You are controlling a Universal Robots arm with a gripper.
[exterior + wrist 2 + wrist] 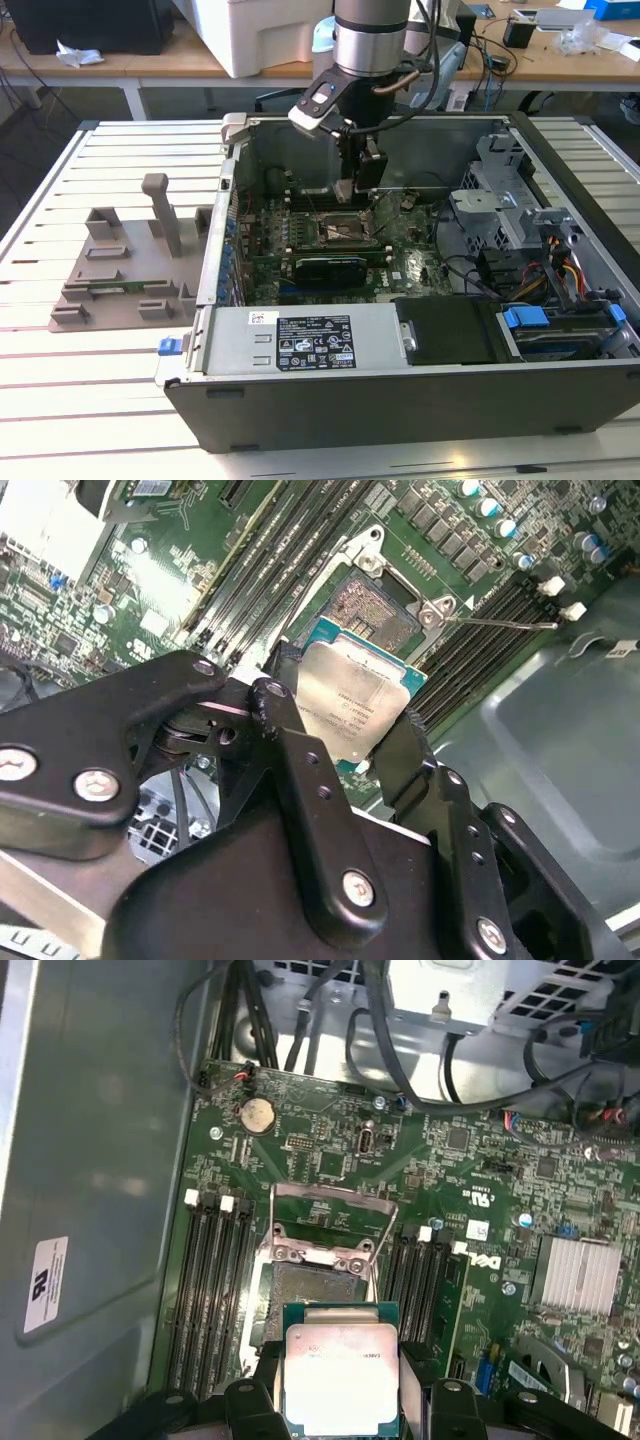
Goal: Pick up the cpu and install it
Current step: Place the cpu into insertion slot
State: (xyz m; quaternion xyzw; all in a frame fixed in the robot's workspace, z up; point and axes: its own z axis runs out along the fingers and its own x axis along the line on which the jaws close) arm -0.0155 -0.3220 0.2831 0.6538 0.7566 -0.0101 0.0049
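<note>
You have the cpu (340, 1370) pinched by 2 opposite edges between the gripper's (342, 1405) matte black fingers (290, 750), held over the edge of the open socket (315, 1285) and not seated in it. It is a thin, flat rectangle with a brushed silver-grey metal lid on a teal-green rim; the lid faces away from the socket, and being slightly oblong it shows a long axis. The socket's bare metal load frame (325, 1210) stands hinged open at the far side of the socket.
</note>
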